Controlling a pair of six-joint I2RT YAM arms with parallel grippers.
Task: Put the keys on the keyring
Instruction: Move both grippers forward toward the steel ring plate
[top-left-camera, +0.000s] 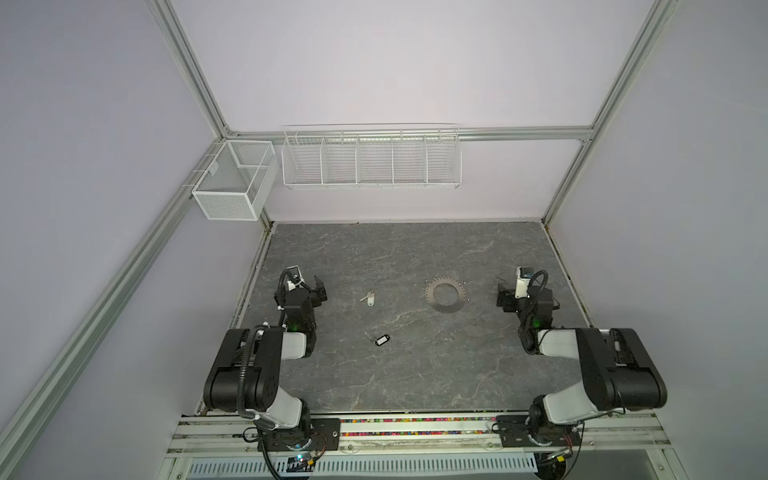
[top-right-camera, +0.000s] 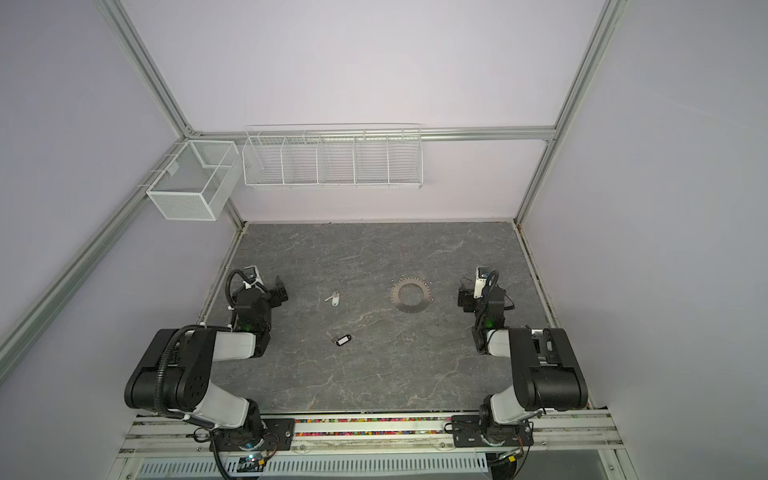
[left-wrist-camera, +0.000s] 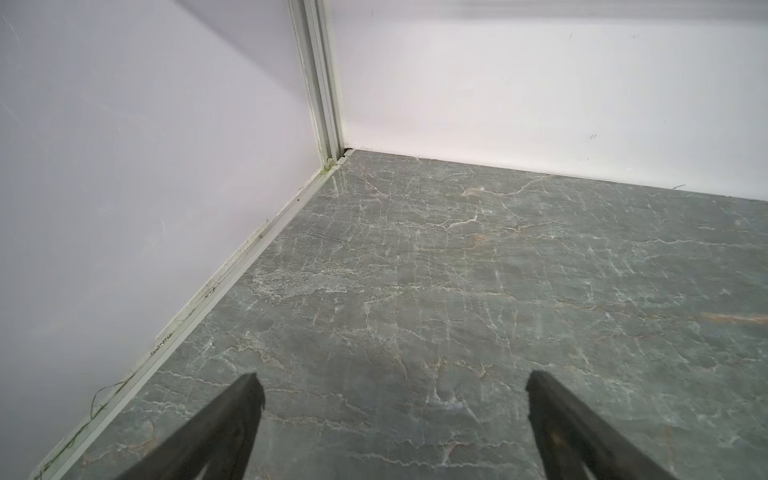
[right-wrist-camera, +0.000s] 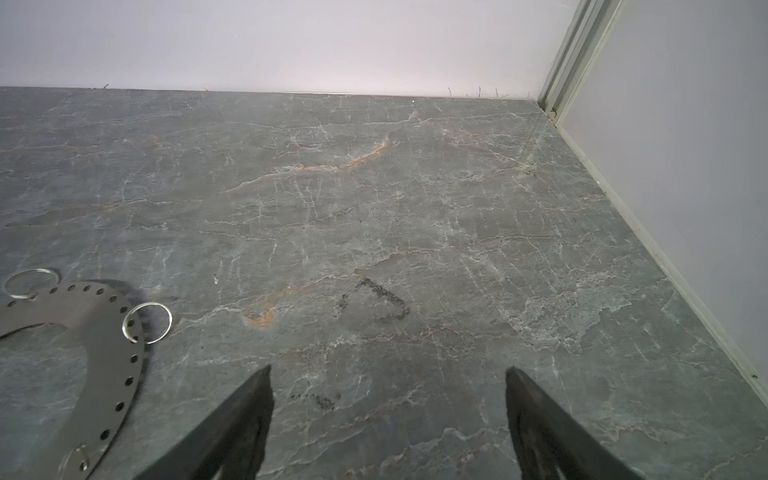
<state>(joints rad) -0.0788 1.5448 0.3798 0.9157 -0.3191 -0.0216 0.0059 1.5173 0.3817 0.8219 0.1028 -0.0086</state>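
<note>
both top views show the white-tagged key (top-left-camera: 369, 297) lying flat on the table (top-left-camera: 415, 374), between the left pincer (top-left-camera: 319, 289) and the keyring (top-left-camera: 445, 294), nearer the pincer. this key is found to the right of the left pincer, at about the same depth. the long axis of its tag runs roughly toward the back wall, with the metal blade angled off to the left. the black-tagged key (top-left-camera: 381, 340) lies closer to the robot's base, set diagonally, well apart from both pincers. the left arm is judged the nearer to both keys. the right pincer (top-left-camera: 503, 297) is nearer the keyring, which lies flat to its left. both arms are folded back, forearms low, wrists pointed toward the back wall. both pincers are spread wide and empty; only bare table is seen between the fingers. neither key is yet on the keyring.
</note>
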